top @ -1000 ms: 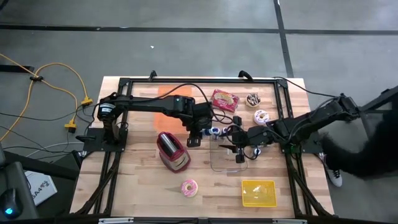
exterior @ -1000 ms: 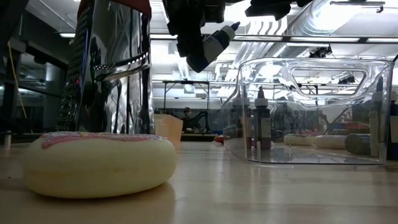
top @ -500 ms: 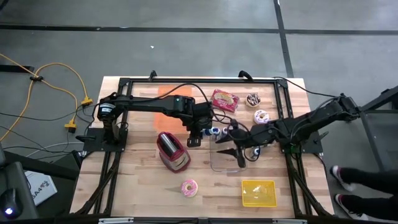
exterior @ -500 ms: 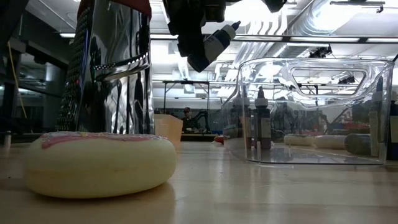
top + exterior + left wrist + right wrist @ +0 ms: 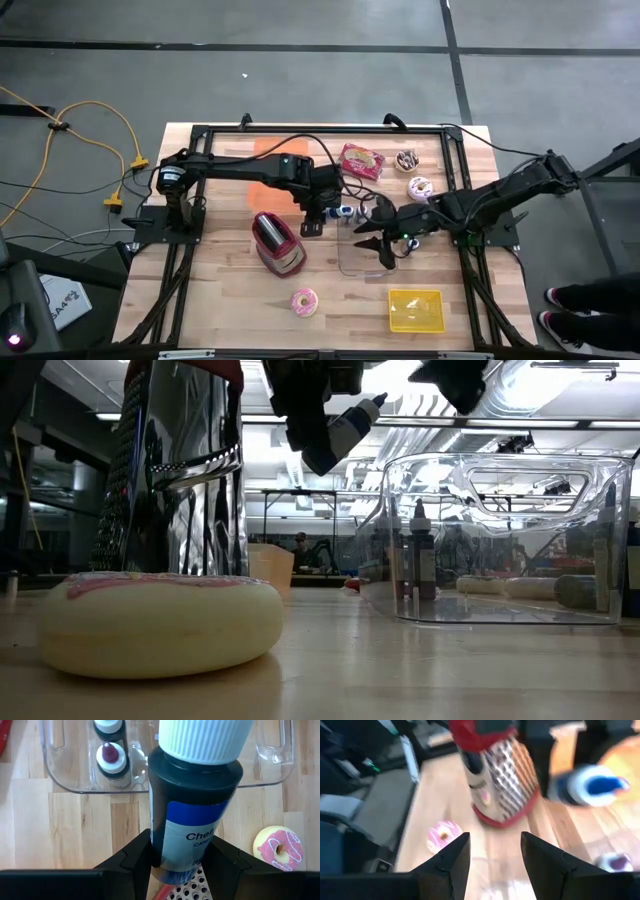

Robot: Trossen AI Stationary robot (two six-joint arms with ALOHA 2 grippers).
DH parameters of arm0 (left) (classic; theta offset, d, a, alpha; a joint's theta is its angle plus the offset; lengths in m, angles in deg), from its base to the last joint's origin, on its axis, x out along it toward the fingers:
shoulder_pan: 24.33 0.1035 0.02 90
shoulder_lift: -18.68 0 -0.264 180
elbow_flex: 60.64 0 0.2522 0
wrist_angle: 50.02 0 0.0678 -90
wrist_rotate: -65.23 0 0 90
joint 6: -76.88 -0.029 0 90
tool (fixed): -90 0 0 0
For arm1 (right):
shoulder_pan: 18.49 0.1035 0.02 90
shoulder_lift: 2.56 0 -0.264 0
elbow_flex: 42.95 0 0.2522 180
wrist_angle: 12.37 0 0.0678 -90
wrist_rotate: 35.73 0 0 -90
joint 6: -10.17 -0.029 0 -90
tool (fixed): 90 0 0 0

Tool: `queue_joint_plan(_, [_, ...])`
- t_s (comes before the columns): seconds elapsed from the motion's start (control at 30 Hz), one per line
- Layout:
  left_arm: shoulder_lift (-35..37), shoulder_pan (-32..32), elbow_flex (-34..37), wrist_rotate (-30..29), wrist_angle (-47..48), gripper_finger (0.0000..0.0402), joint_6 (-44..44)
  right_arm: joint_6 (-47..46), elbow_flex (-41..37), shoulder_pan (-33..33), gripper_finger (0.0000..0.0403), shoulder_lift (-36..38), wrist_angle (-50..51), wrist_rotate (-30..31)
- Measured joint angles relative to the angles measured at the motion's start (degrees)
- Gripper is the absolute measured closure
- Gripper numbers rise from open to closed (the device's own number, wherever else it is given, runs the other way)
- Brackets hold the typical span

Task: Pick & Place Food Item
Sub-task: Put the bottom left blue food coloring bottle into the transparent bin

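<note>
My left gripper (image 5: 322,213) is over the middle of the table, shut on a dark bottle (image 5: 345,211) with a blue label and a white ribbed cap (image 5: 202,737). The low view shows the bottle (image 5: 345,430) held high and tilted. A clear plastic bin (image 5: 365,255) stands just to its right, with two small bottles (image 5: 111,760) on its floor. My right gripper (image 5: 375,240) hovers open above the bin, touching nothing. A pink-iced donut (image 5: 304,301) lies flat on the table near the near edge. My left gripper pinches the bottle's lower body (image 5: 165,850) between its two fingers (image 5: 132,857). The bottle lies across the fingers, its cap pointing up and toward the bin. It is lifted clear of the table and tilted, cap end higher.
A red-topped metal grater (image 5: 278,243) stands left of the bin, close under my left gripper. A yellow tray (image 5: 415,310) sits near the near edge. A wrapped pastry (image 5: 361,160), a chocolate donut (image 5: 407,160) and a white donut (image 5: 420,187) with purple stripes lie toward the far right.
My right gripper has shifted a little toward the near edge over the bin. A person at the table's right side has walked off toward the near right. My left gripper and the bottle have kept still.
</note>
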Motion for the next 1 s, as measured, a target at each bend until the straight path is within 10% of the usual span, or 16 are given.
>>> queue_joint_plan(1.0, [0.87,-2.26,-0.63,-0.07,-3.54,0.0261,-4.06,11.27,0.00,0.73,0.0240,0.00,1.75,13.41])
